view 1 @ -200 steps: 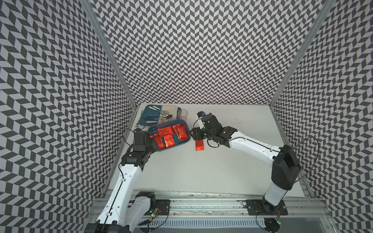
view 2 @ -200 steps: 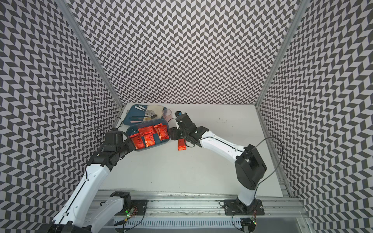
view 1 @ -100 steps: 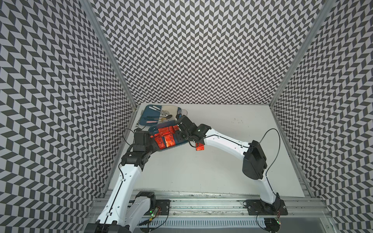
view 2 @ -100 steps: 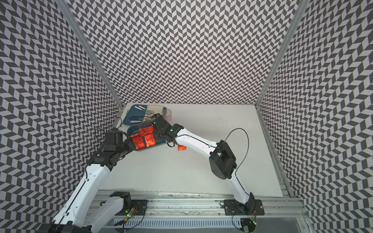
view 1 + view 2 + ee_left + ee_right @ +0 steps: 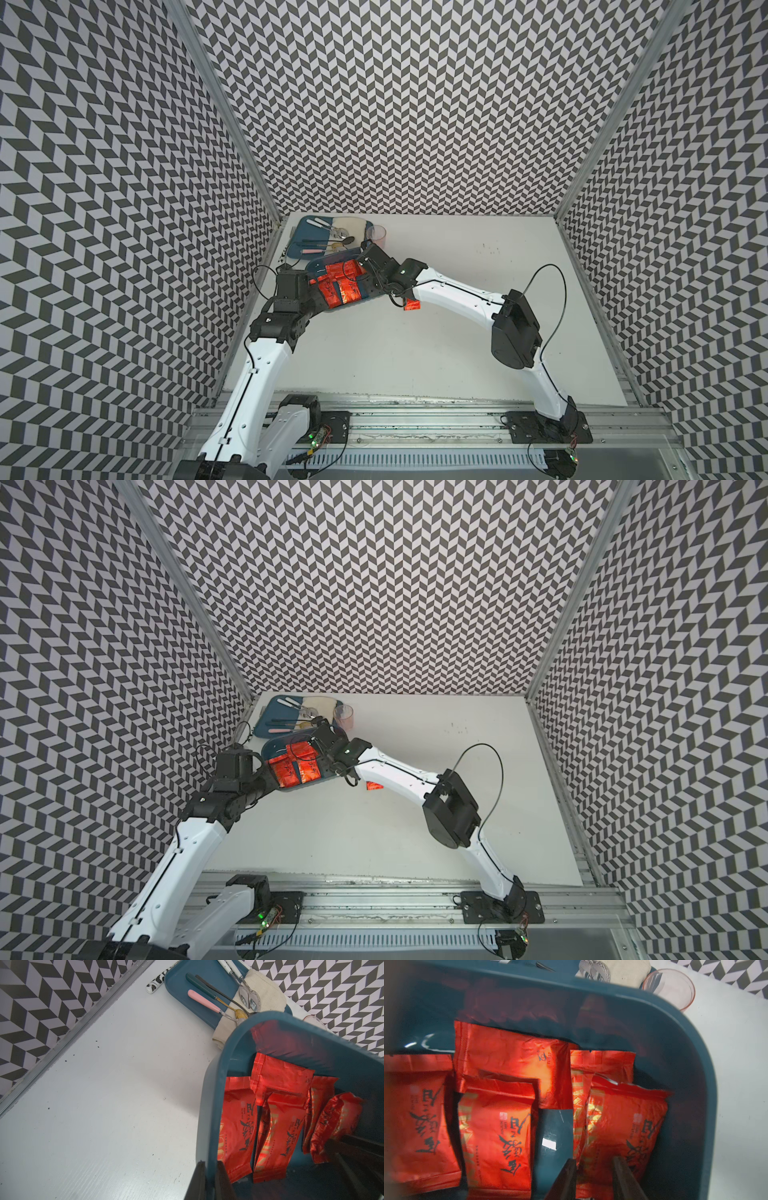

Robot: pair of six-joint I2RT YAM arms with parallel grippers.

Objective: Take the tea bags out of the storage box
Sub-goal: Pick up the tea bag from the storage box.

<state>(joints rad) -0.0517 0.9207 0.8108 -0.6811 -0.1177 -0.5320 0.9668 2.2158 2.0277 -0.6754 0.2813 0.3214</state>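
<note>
Bright, even overhead light, soft shadows.
Crisp in both top views, walls (image 5: 415, 124) bowed toward the edges; in the right wrist view glare on the foil tea bags (image 5: 512, 1064), dim storage box (image 5: 685, 1088) interior, smeared blur at one border.

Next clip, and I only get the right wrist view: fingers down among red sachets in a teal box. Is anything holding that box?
Observer: Yes. In the left wrist view the left gripper is shut on the storage box wall, one jaw outside it and one inside.
Operator: Is any sachet out of the box?
Observer: One tea bag lies on the table outside the box, partly hidden by the right forearm, in both top views.
Operator: What sits beyond the box?
Observer: A blue tray of spoons, one of them a pink-handled spoon.
</note>
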